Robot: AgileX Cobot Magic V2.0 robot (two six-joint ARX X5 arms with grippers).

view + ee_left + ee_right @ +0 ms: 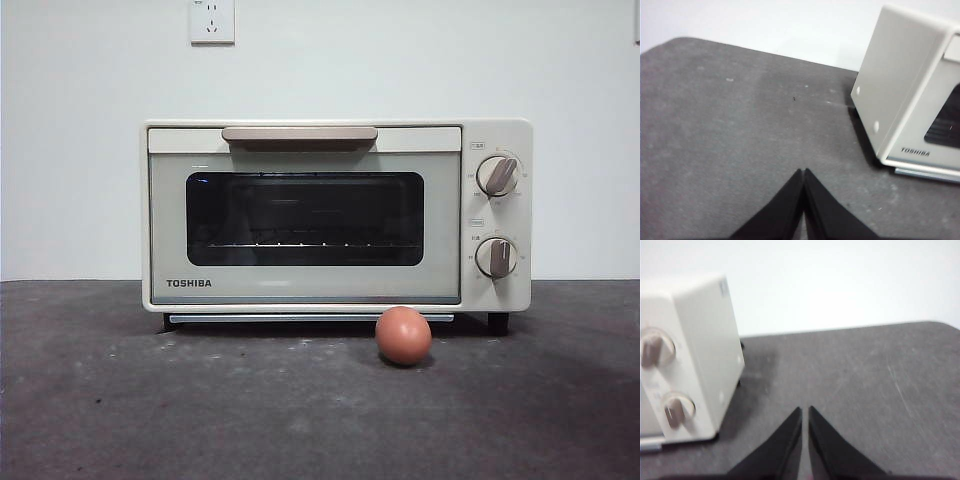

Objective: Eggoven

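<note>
1 egg point(403, 335) — 1 oven point(300, 240)

The cream boxy Toshiba toaster oven point(336, 215) stands on the dark grey felt-covered worktop point(150, 400) near its back edge, about midway between the left and right edges, its door facing the front edge. Its two round dials point(497, 216) sit one above the other at the door's right. The small smooth reddish-brown egg point(404, 335) lies on the worktop just before the oven, below the door's right end.
</note>
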